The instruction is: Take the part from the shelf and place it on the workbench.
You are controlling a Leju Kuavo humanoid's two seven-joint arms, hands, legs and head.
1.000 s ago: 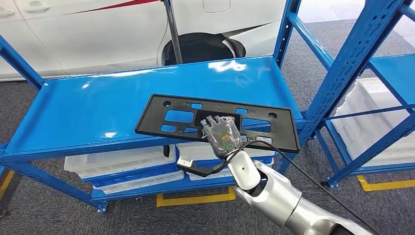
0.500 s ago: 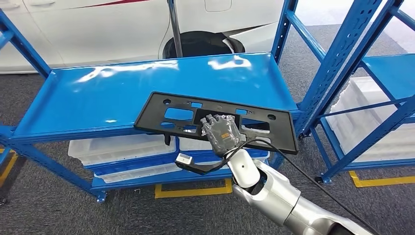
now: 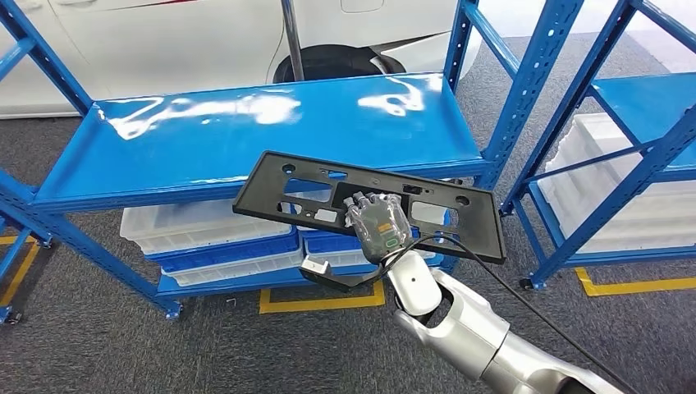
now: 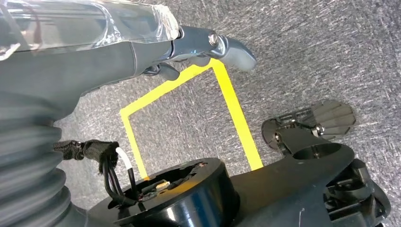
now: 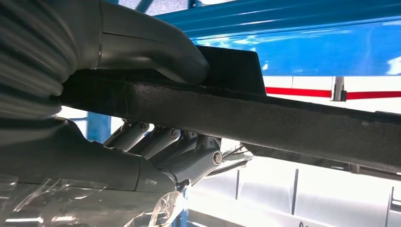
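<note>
From up high we see our right hand [image 3: 376, 226] holding the flat black part [image 3: 369, 205] in the air, in front of the long front edge of the blue shelf [image 3: 246, 139], nearer its right corner. The part is a wide plate with holes in it, tipped a little. The right wrist view lets us see what the high view hides: our thumb [image 5: 156, 49] sits on one face of the part [image 5: 265, 113] and our fingers [image 5: 163, 142] sit on the other face. The left wrist view looks down at grey floor [image 4: 307, 42] with yellow tape [image 4: 231, 104], and our left hand [image 4: 142, 42] has nothing in it, fingers curled in a bit. Under the shelf top are white bins [image 3: 205, 234]. A white car [image 3: 164, 33] stands behind. Another blue shelf [image 3: 648, 107] stands on the right.
</note>
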